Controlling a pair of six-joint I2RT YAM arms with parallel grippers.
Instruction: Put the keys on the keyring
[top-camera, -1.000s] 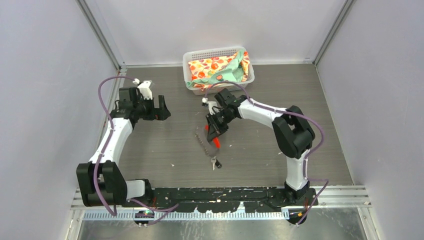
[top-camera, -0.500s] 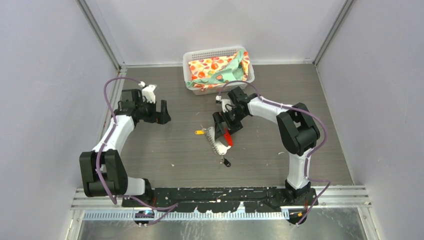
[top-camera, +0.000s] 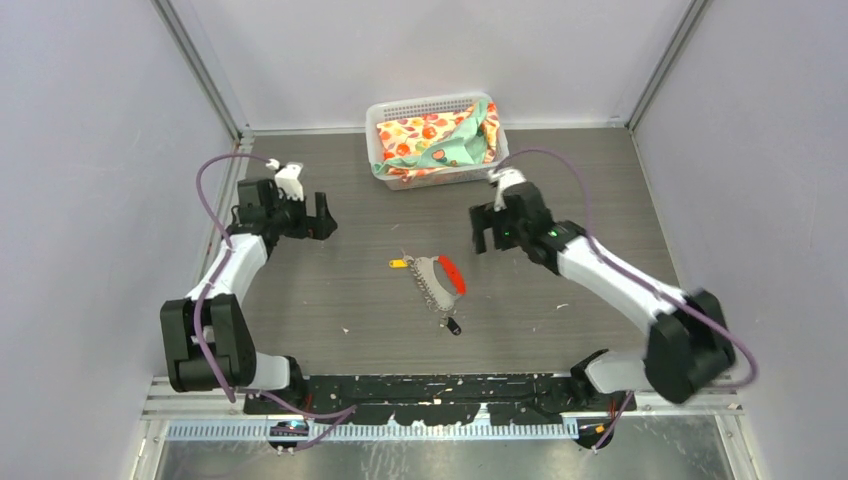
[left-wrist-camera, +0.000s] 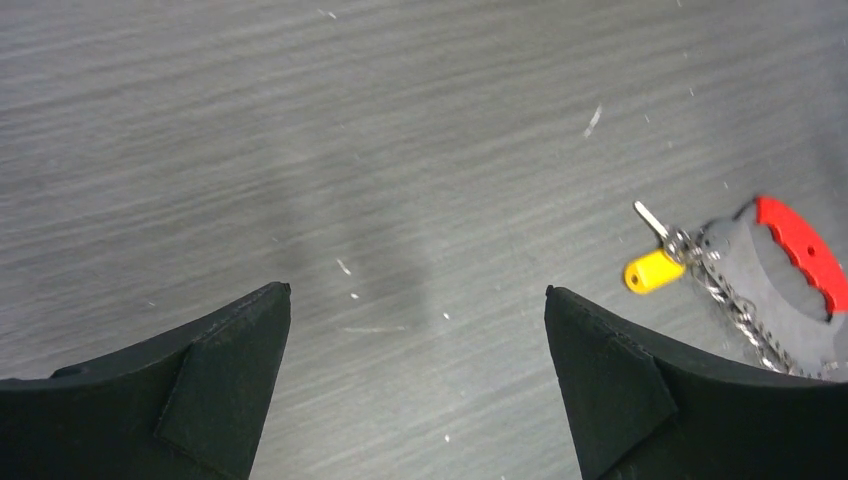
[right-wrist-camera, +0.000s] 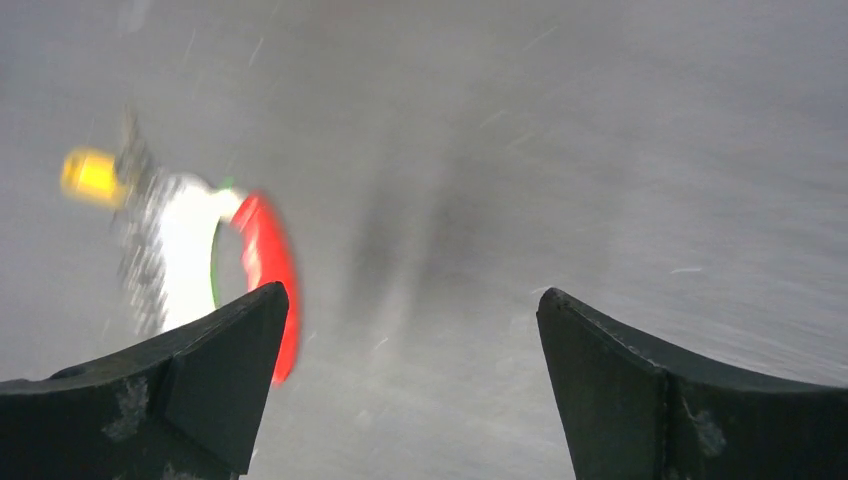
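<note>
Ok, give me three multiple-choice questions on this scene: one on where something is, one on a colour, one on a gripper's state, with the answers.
1. Where is the black-headed key?
A) in the basket
B) between the left arm's fingers
C) on the table, by the near end of the keyring

2. What colour is the keyring's tag?
A) red
B) blue
C) brown

3. How is the right gripper?
A) shut on the keyring
B) open, holding nothing
C) shut on the yellow key

Answers:
1 C: the top view shows it lying on the table just nearer than the chain.
2 A: the oblong strip is bright red in the top and left wrist views.
3 B: its wrist view shows both fingers wide apart with only table between them.
</note>
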